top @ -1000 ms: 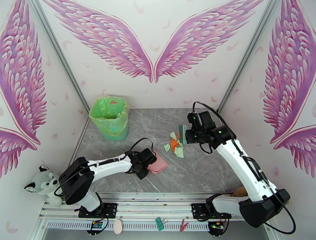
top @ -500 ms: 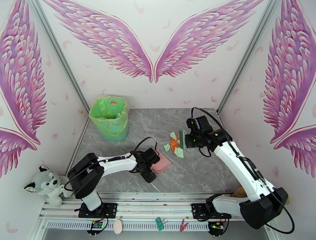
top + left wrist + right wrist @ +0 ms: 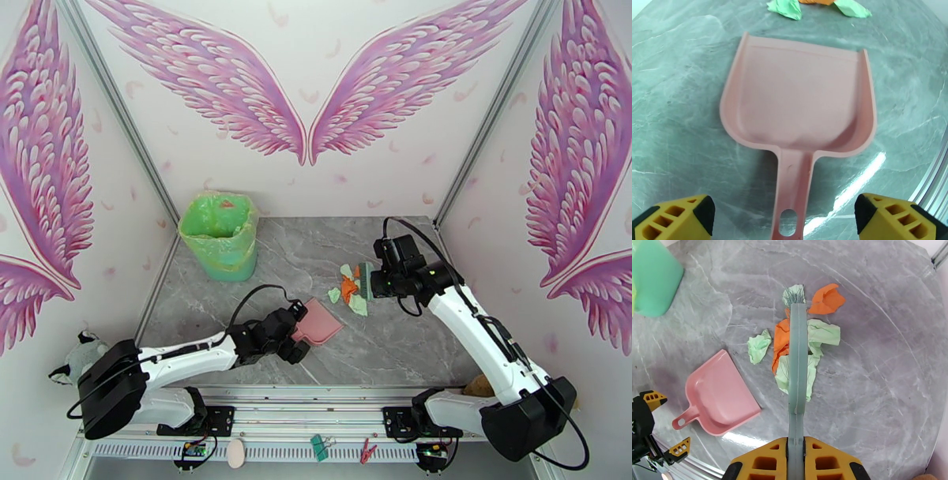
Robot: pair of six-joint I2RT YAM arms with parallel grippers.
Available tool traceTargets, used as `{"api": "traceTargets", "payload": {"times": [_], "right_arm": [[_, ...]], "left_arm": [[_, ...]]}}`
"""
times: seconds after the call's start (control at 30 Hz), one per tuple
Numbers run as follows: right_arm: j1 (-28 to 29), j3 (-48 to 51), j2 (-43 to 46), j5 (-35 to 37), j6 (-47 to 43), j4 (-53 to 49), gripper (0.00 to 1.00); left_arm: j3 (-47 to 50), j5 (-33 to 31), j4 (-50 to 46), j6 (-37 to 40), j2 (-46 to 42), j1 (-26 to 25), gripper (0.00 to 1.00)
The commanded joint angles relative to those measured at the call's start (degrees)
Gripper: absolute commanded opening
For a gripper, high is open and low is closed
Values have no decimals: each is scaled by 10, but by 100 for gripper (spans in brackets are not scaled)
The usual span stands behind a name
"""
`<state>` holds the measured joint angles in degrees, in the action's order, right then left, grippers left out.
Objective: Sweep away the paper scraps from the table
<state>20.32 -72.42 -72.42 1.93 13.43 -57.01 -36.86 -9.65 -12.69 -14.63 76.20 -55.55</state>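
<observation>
Pink dustpan (image 3: 802, 98) unheld, left pincer (image 3: 785, 211) wide; right pincer (image 3: 796, 453) clamps brush (image 3: 798, 354), seemingly touching crumpled paper scraps (image 3: 824, 333).

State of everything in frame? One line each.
dustpan, empty, flat on the table.
paper scraps, loose pile on table, none in dustpan.
brush, held by handle, head over paper scraps.
bin, upright, bag-lined.
left gripper, open, astride dustpan handle.
right gripper, shut on brush.

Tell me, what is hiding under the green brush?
Crumpled mint and orange paper scraps lie under the brush, poking out both sides on the table. The strip right beneath the brush is covered, so any scraps there can't be seen.
</observation>
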Motion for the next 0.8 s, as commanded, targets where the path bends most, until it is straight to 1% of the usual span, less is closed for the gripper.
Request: {"api": "traceTargets", "payload": {"times": [0.0,0.07,0.13,0.27,0.43,0.6,0.77], "right_arm": [[-3,10,6,-6,1,20,0],[-4,10,7,-8,2,20,0],[-3,11,7,-10,3,21,0],[-3,11,7,-14,7,20,0],[-4,11,9,-15,9,15,0],[-3,13,14,-15,14,13,0],[-3,14,13,-15,14,11,0]], "left_arm": [[39,7,59,-44,-13,-2,99],[67,25,109,-66,-18,-2,99],[87,15,144,-71,-20,-6,99],[116,-48,201,-21,-18,-32,99],[111,-50,228,21,12,-33,99],[140,-65,304,34,36,-33,99],[143,-48,336,50,76,-33,95]]}}
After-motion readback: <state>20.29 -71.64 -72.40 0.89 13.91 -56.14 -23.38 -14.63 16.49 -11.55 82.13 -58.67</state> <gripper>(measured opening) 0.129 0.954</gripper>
